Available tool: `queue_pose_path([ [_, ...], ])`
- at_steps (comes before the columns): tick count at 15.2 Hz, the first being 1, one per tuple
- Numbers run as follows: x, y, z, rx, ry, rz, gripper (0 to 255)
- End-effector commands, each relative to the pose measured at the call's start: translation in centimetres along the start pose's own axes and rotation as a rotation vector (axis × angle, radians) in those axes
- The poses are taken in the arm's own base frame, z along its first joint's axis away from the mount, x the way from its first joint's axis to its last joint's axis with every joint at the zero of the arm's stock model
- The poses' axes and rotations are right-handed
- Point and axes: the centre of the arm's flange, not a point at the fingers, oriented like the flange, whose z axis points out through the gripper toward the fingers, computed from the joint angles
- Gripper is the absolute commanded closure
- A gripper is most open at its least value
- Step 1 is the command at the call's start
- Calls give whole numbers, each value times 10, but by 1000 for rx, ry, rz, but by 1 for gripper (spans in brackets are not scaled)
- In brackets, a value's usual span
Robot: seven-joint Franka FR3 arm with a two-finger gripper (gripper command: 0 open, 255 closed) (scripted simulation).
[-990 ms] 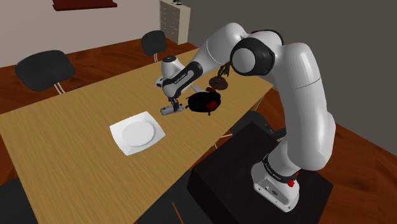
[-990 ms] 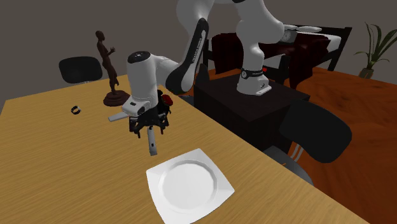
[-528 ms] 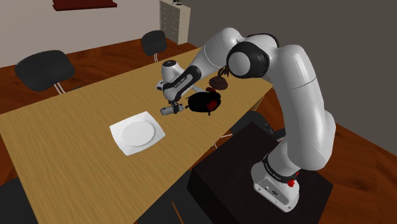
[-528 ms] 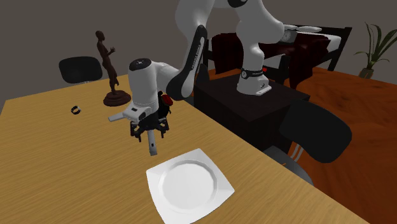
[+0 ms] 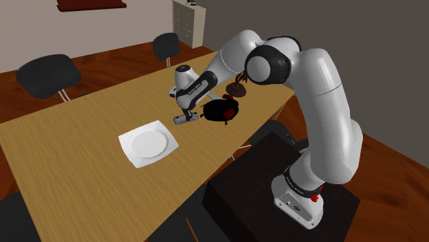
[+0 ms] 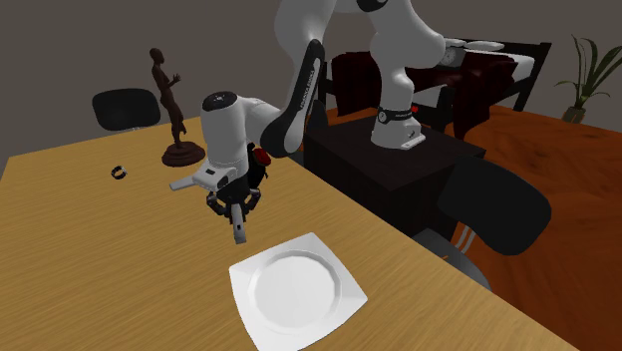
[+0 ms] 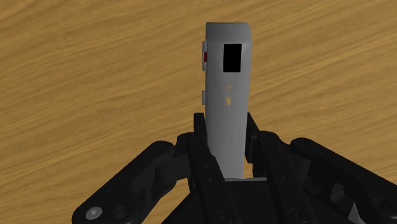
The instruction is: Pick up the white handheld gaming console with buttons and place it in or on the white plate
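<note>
The console point(image 7: 228, 95) is a pale grey, long slim body with a black screen and a small red side button. It lies on the wooden table point(image 5: 82, 172), or just above it; I cannot tell which. My gripper point(image 7: 226, 137) is shut on its near end, with both black fingers point(image 7: 198, 137) pressed against its sides. In the shoulder view the gripper point(image 5: 187, 112) holds the console point(image 5: 181, 118) to the right of the white plate point(image 5: 148, 144). In the second exterior view the console point(image 6: 239, 230) sticks out below the gripper point(image 6: 236, 204), a short way from the plate point(image 6: 296, 291).
A black rounded object with red marks point(image 5: 221, 110) sits just behind the hand. A dark brown figurine point(image 6: 171, 105) and a small black ring point(image 6: 119, 173) stand further along the table. Dark chairs point(image 5: 48, 74) line the far side. The black stand point(image 5: 275, 185) abuts the table's near edge.
The fingers stood apart around the console and have now closed on it. The hand first sank slightly and turned a little; the console has not shifted.
</note>
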Motion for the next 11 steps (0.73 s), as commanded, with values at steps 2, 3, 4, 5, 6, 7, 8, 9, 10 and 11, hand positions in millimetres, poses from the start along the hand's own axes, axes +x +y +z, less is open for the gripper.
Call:
queue_pose_path([
  [2, 0, 0, 0, 0, 0, 0, 255],
  [3, 0, 0, 0, 0, 0, 0, 255],
  [4, 0, 0, 0, 0, 0, 0, 255],
  [5, 0, 0, 0, 0, 0, 0, 255],
  [6, 0, 0, 0, 0, 0, 0, 255],
  [7, 0, 0, 0, 0, 0, 0, 255],
  [8, -1, 0, -5, 0, 0, 0, 255],
  [9, -1, 0, -10, 0, 0, 0, 255],
  [10, -2, 0, -15, 0, 0, 0, 255],
  [11, -2, 1, -21, 0, 0, 0, 255],
])
